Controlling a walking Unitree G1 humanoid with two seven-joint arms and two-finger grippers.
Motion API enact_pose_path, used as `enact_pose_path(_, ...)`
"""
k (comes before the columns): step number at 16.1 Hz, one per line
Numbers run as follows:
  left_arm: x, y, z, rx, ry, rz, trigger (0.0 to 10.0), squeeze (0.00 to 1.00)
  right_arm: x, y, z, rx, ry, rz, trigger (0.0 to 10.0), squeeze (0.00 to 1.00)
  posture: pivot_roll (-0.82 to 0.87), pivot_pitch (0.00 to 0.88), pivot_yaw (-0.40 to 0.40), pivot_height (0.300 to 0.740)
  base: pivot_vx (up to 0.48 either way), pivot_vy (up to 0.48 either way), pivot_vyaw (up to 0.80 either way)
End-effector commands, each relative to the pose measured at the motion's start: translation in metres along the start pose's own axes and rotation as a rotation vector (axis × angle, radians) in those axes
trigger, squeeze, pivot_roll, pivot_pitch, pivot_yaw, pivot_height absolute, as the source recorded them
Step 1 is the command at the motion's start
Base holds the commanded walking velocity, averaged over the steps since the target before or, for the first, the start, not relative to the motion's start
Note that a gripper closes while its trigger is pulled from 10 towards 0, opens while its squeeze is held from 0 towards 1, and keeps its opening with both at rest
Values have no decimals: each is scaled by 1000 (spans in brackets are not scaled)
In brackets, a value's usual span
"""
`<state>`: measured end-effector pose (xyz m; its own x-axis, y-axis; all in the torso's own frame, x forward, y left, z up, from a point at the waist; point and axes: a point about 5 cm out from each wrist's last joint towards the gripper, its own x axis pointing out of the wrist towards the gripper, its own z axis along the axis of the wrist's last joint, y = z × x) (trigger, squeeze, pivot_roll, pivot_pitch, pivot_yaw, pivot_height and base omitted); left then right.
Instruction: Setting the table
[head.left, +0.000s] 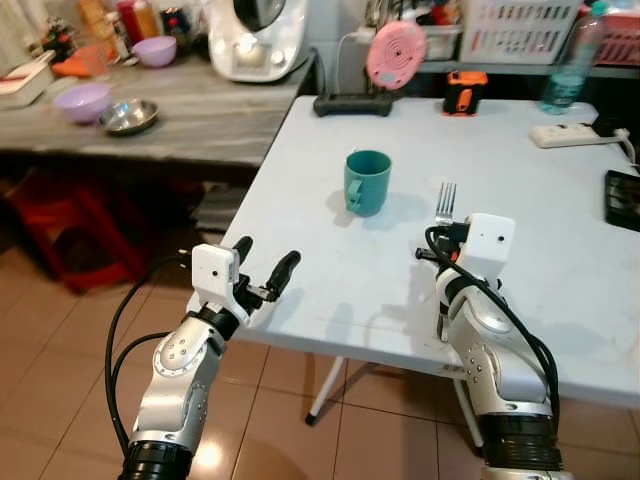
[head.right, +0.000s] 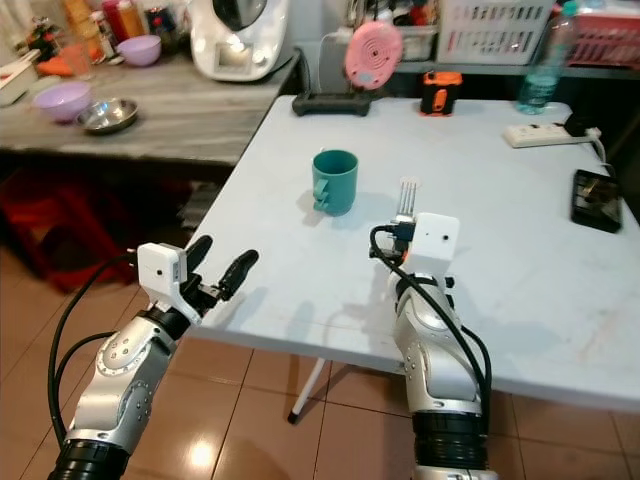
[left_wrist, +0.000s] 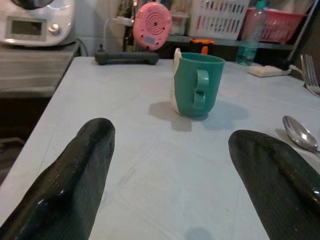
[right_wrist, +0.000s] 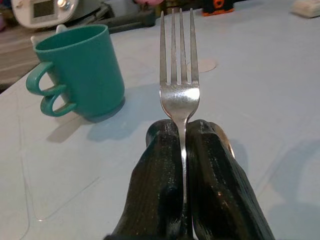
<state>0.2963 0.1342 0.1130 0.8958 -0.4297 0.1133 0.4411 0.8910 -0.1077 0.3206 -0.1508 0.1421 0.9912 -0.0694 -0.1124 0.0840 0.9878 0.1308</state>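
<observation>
- Left eye view: a white table (head.left: 560, 290) carries a teal mug (head.left: 367, 182) toward its left edge, well in from the near edge. Just to the mug's right a fork (head.left: 445, 203) is held up off the table with its tines pointing to the far edge; its handle is between the fingers of the right gripper (head.left: 447, 243), which sits over the table nearer the front edge. The left gripper (head.left: 266, 268) hangs at the table's near-left corner, its fingers spread wide with nothing between them.
- Right eye view: along the far edge stand a pink round gadget (head.right: 373, 55) on a dark base, an orange device (head.right: 440, 91) and a white power strip (head.right: 535, 134); a dark object (head.right: 595, 200) lies at the right edge.
- Left wrist view: the two black fingers (left_wrist: 75, 185) stand far apart over bare tabletop, the mug ahead and a spoon (left_wrist: 299, 133) off to one side.
- Right wrist view: the fingers (right_wrist: 160, 185) are pressed together on the fork's handle, with the mug close beside the tines.
</observation>
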Motion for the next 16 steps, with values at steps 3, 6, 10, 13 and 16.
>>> enact_pose_path(3,-2,4,0,6,8,18,10000,0,-2,7,4,-9,-24,27,10000,0,-49,43,42,740,0,406,-771)
enact_pose_path(6,-2,4,-2,4,8,25,10000,0,-3,7,6,-8,-29,31,10000,0,-50,46,40,740,0,415,-748)
enact_pose_path(10,1,4,-1,2,2,38,10000,0,-6,6,10,-11,-59,47,10000,0,-55,45,44,740,0,421,-267)
enact_pose_path(13,3,7,1,0,-6,62,10000,0,-6,5,11,-14,-75,45,10000,0,-55,40,48,740,0,421,458)
enact_pose_path(16,4,11,3,7,-12,86,10000,0,-6,6,10,-8,-74,46,10000,0,-52,36,50,740,0,423,800)
